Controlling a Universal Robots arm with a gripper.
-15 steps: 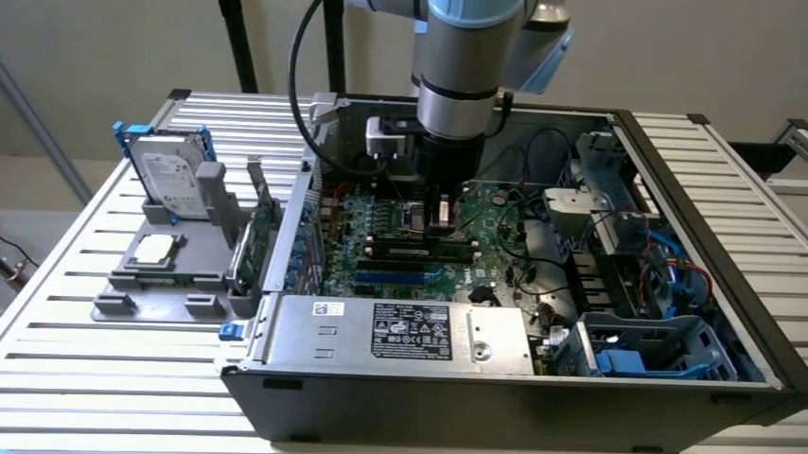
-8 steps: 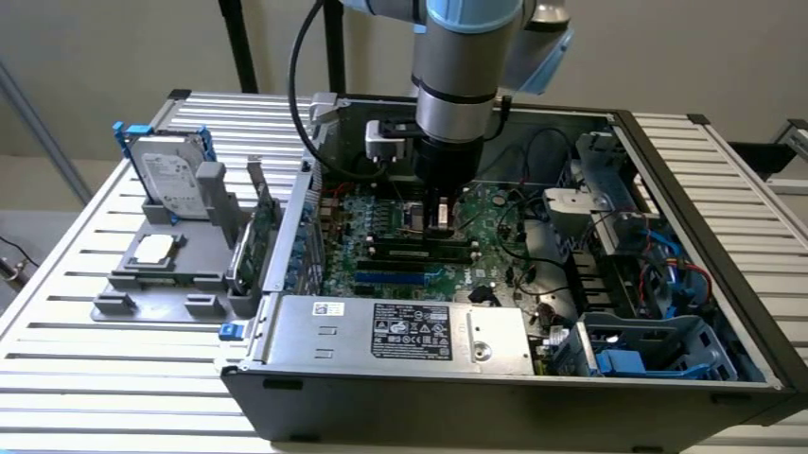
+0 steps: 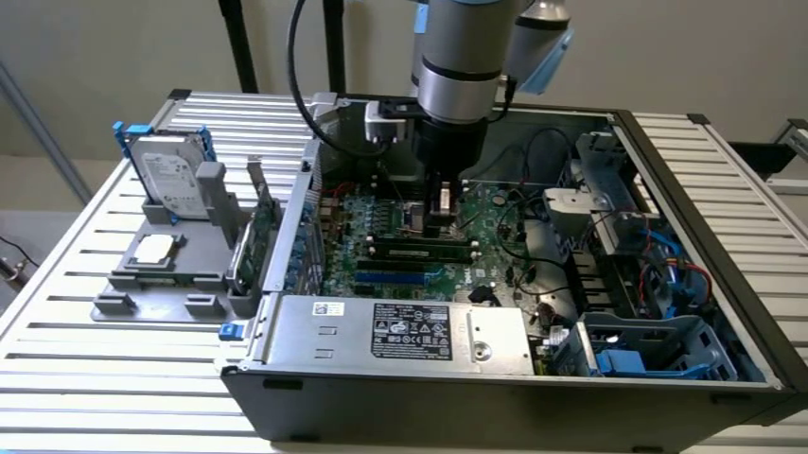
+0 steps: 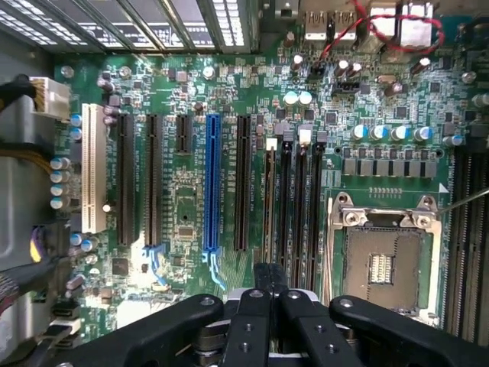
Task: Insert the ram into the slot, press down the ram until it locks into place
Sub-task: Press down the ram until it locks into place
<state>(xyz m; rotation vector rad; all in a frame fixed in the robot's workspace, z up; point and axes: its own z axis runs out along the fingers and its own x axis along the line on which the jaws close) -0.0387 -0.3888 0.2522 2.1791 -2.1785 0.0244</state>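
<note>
- Step in hand, as I judge it: the press-down. The ram (image 3: 423, 250) already stands edge-up in the slot (image 4: 270, 145), the outermost of four parallel black sockets and the one on the blue connector strip's (image 4: 212, 183) side, away from the processor socket (image 4: 382, 267).
- Whether it has locked I cannot tell. The end clips are too small to read as latched or open.
- In the wrist view the ram (image 4: 269, 206) runs as a thin line straight out from the fingertips, which sit over its near end.
- Gripper (image 4: 267, 279): the fingers are brought together with no gap between them and nothing clamped. It reads as a closed tip used as a pusher. Contact with the ram's top edge looks likely but is not certain.
- What the press calls for, in my judgement:
  - force straight down, in line with the slot;
  - no sideways lean that would tilt the stick;
  - with the tip over one end, that end may seat while the far end rides high.
- Pose: the arm (image 3: 461, 57) drops near-vertical from 12 o'clock in the exterior view into the open case (image 3: 505, 407).
- The gripper (image 3: 445, 213) hangs low over the motherboard (image 4: 191, 206), and the ram lies crosswise just toward 6 o'clock of it.
- Surroundings: the power supply (image 3: 404, 331) is at 6 o'clock of the ram. A hard drive (image 3: 170, 175) stands outside the case at 9 to 10 o'clock, on the slatted table (image 3: 114, 378).
</note>
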